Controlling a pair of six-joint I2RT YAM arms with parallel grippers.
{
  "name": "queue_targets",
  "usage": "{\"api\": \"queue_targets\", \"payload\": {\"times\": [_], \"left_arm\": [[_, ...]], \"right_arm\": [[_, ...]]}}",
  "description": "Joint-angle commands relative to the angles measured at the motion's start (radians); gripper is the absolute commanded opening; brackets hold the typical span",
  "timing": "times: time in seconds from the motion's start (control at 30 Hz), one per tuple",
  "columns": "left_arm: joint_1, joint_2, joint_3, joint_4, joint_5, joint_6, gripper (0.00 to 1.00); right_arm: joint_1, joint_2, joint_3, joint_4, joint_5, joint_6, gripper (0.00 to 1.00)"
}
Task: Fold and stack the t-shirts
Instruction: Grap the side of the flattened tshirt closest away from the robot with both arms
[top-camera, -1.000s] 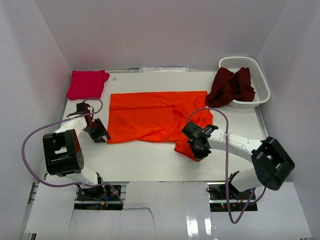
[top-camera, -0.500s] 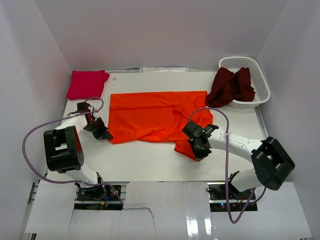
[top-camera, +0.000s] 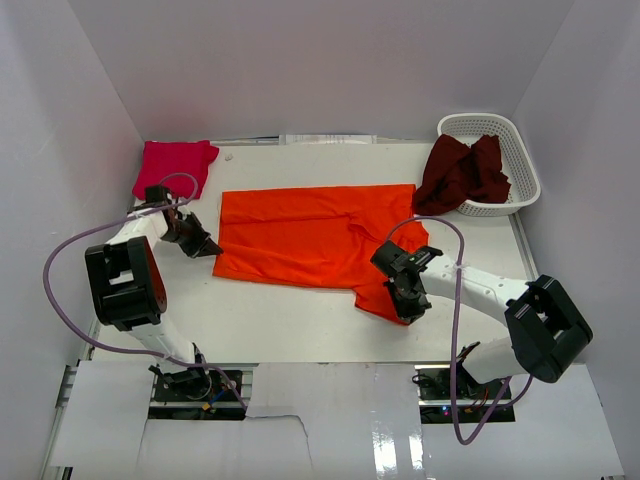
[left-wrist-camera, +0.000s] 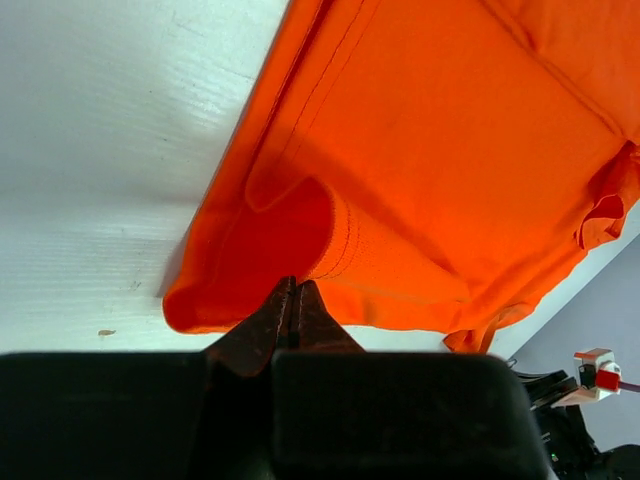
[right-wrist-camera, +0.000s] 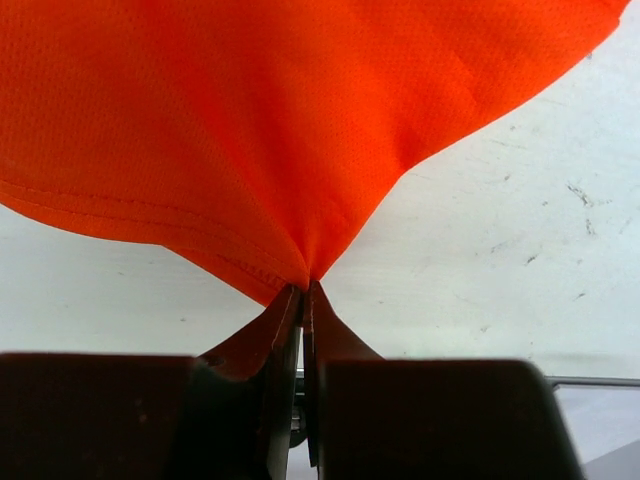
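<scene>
Nearest the front edge of the tabletop (top-camera: 290, 320), the right gripper (top-camera: 405, 297) remains shut on the near-right corner of the orange t-shirt (top-camera: 310, 235). Its wrist view shows the hem gathered into a point between the closed jaws, and it has hardly shifted over the last second. The real change is on the left. A second ago the left gripper (top-camera: 207, 247) stood parted just beside the shirt's near-left corner. It has since slid in and pinched shut on that corner. Its own camera shows the jaws pressed together with a small bulge of doubled cloth and stitched hem rising right behind them. Both near corners are now held, so I judge the shirt is ready to be lifted or carried over for its first fold, which is not yet made. The orange t-shirt lies spread across the middle of the tabletop, mostly flat. A few creases cross it, and its near-right flap is drawn out toward the front edge. Farther back, the magenta t-shirt (top-camera: 172, 165) sits folded at the far-left corner. The maroon t-shirt (top-camera: 462, 172) hangs crumpled over the rim of the basket (top-camera: 525, 165) at the far-right corner.
</scene>
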Motion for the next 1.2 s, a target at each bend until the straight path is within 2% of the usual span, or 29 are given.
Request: {"api": "queue_targets", "payload": {"times": [0.0, 0.27, 0.3, 0.4, 0.43, 0.53, 0.77, 0.9, 1.03, 1.1, 1.17], "left_arm": [[0.015, -0.002, 0.041, -0.006, 0.038, -0.004, 0.00], [0.026, 0.006, 0.029, -0.008, 0.090, 0.006, 0.02], [0.024, 0.003, 0.012, -0.011, 0.096, 0.014, 0.06], [0.024, -0.024, -0.021, -0.014, 0.088, 0.020, 0.30], [0.024, -0.032, -0.038, -0.015, 0.075, 0.023, 0.43], [0.024, -0.060, -0.061, -0.023, 0.030, 0.031, 0.58], [0.024, -0.142, -0.107, -0.055, 0.019, 0.042, 0.58], [0.024, -0.212, -0.134, -0.066, -0.037, 0.046, 0.58], [0.024, -0.187, -0.131, -0.074, -0.031, 0.048, 0.57], [0.024, -0.170, -0.126, -0.069, -0.027, 0.048, 0.52], [0.024, -0.153, -0.124, -0.060, -0.021, 0.046, 0.51]], "right_arm": [[-0.009, -0.025, 0.002, -0.093, 0.030, 0.032, 0.08], [-0.011, -0.022, 0.015, -0.122, 0.041, 0.049, 0.08], [-0.011, -0.020, 0.019, -0.121, 0.042, 0.046, 0.08], [-0.011, -0.013, 0.020, -0.116, 0.039, 0.043, 0.08], [-0.011, -0.013, 0.019, -0.115, 0.038, 0.042, 0.08], [-0.011, -0.013, 0.016, -0.107, 0.030, 0.038, 0.08], [-0.011, -0.011, 0.011, -0.096, 0.021, 0.035, 0.08], [-0.011, -0.010, 0.012, -0.084, 0.013, 0.031, 0.08], [-0.011, -0.010, 0.011, -0.075, 0.005, 0.025, 0.08], [-0.011, -0.011, 0.014, -0.076, 0.005, 0.023, 0.08], [-0.011, -0.014, 0.015, -0.072, 0.004, 0.023, 0.08]]}}
